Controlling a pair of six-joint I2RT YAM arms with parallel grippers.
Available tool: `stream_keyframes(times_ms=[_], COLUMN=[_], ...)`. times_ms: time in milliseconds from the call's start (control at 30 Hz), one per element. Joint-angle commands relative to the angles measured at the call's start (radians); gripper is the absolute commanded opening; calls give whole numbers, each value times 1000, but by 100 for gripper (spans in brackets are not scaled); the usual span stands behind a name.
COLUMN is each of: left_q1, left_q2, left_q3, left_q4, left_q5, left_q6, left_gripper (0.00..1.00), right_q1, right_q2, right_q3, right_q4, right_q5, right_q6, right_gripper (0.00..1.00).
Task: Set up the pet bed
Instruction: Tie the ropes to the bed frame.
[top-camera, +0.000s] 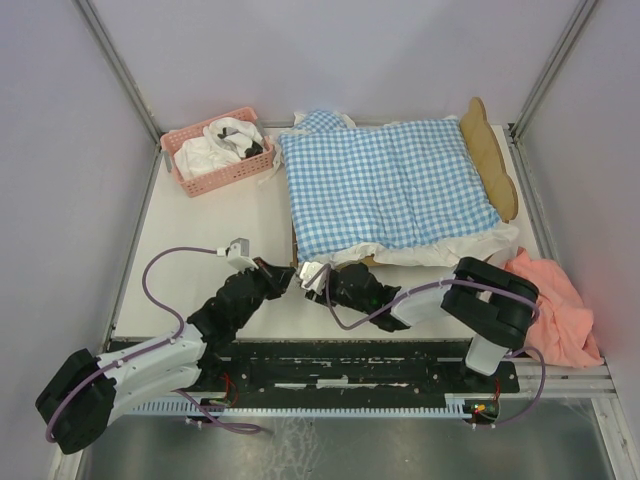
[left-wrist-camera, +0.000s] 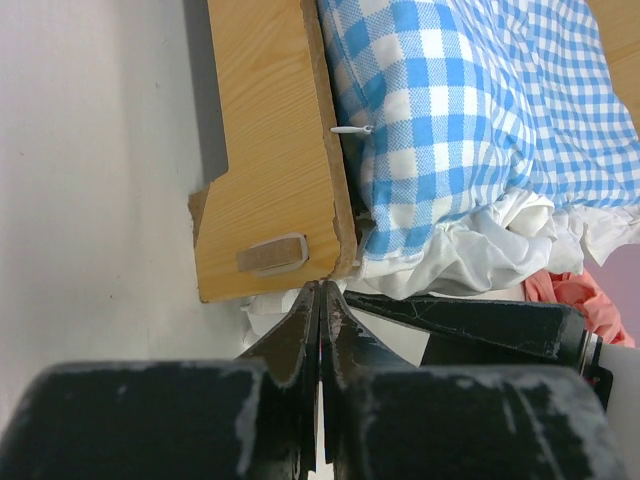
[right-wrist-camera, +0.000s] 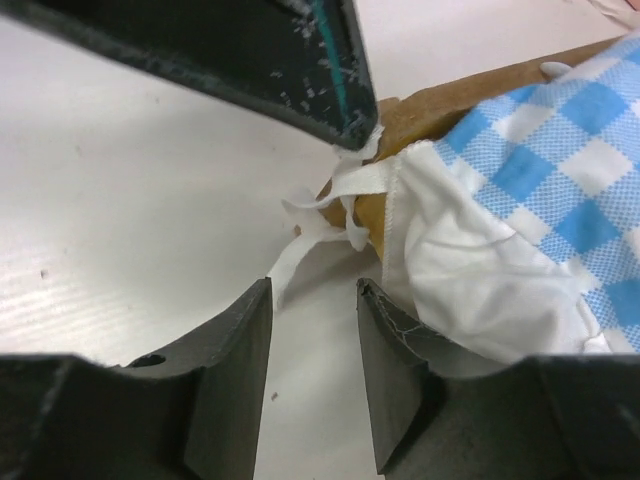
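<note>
The right hand (right-wrist-camera: 313, 295) is nearest, its jaws parted and empty just short of the white ribbon tie (right-wrist-camera: 345, 185) at the near corner of the pet bed (left-wrist-camera: 265, 150). The left hand (left-wrist-camera: 322, 292) is closed tight, apparently pinching that tie at the corner, probably to hold the strand taut so the bedding can be fastened to the frame. Beyond them the light-wood frame lies on the white bench (top-camera: 200, 270) before both arms, scalloped headboard at the right end, its base hidden under the blue-white gingham cushion (top-camera: 385, 185) whose white ruffle spills over the near rail.
</note>
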Motion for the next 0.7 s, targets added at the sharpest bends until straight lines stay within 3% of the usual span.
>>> stream_keyframes(times_ms=[0,300,467,533,633,667], left_q1=[6,6,6,7,6,6], left_q2=[-6,-39,-65,-70,-73,-76], left_q3=[11,8,21,29,43,48], left_q4=[52,38,28,24,17,12], left_q5=[-16,-13,-8,-6,-3,-3], left_q6=[-6,5,26,32,38,40], left_gripper=[3,3,3,3,3,3], right_q1=[0,1,2,1,1,0], right_q2=[59,201,241,256,273,274], right_q3=[-23,20,35,33,26,16], right_q4=[240,355,370,383,399,409], right_q5=[39,72,69,66,95,121], right_q6=[211,270,284,289,290,295], right_gripper=[48,51,47,38,5,2])
